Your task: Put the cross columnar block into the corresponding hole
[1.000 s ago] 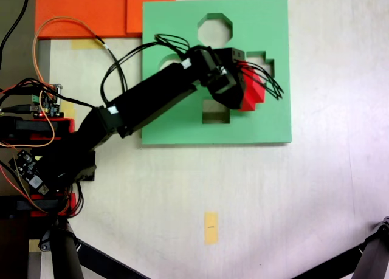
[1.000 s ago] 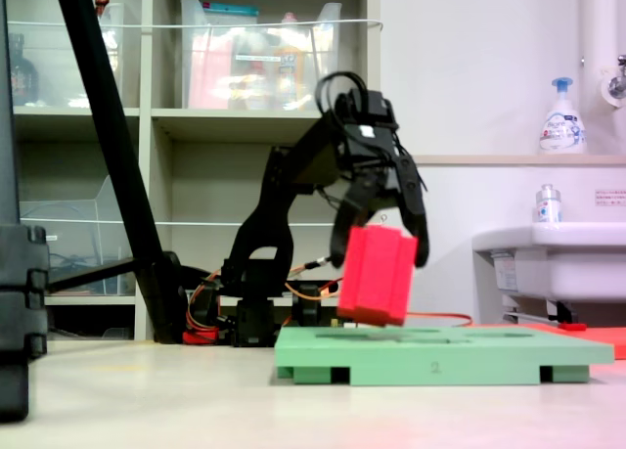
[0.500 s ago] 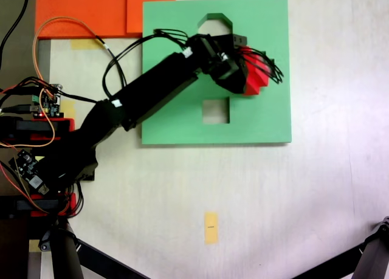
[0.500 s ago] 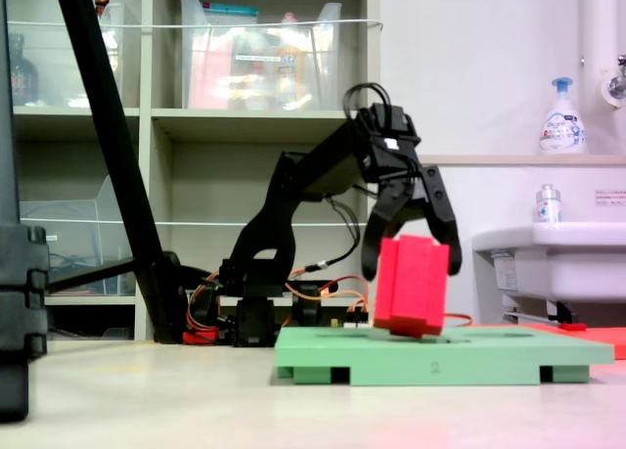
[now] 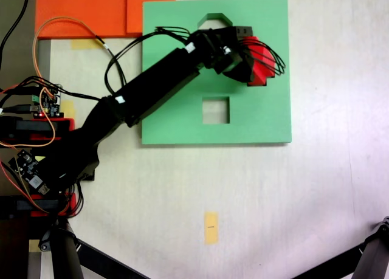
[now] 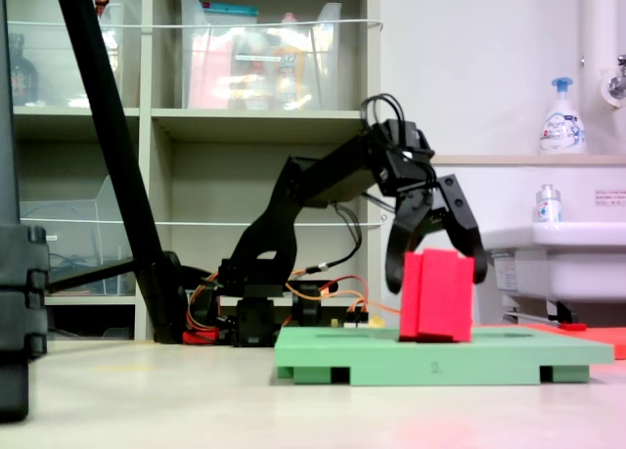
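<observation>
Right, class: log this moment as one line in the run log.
end effector: shut on red cross block | block: upright, base at green board surface | plus cutout: hidden under block | square cutout: empty

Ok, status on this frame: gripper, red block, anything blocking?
Gripper shut on the red cross block. Block upright, its base at the green board surface, not sunk in. Plus cutout hidden under the block and gripper. No obstruction visible.

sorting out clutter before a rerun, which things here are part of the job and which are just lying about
Part of the job:
- red cross block, held in the gripper
- green board with the cutouts

Just lying about:
- orange foam sheets
- yellow tape tab
- soap bottle
- shelf bins
</observation>
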`<state>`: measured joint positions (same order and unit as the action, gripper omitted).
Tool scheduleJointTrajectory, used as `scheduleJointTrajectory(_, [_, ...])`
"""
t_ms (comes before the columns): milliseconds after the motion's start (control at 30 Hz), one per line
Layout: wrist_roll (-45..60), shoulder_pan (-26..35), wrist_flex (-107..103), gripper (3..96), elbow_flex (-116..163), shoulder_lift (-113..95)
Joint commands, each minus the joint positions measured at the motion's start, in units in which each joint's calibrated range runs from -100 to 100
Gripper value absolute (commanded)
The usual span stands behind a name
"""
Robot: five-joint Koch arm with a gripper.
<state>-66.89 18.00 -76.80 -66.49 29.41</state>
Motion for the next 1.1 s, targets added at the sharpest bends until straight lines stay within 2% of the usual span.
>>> scheduleJointTrajectory(33, [-0.4,0.4,3.8,30.9,-2.4,-0.5])
scheduleJointTrajectory(600, [-4.7,0.5,2.3,35.6,-2.5,0.1])
scheduleJointTrajectory(1100, [-4.1,0.6,-4.1,35.2,-2.4,-12.9])
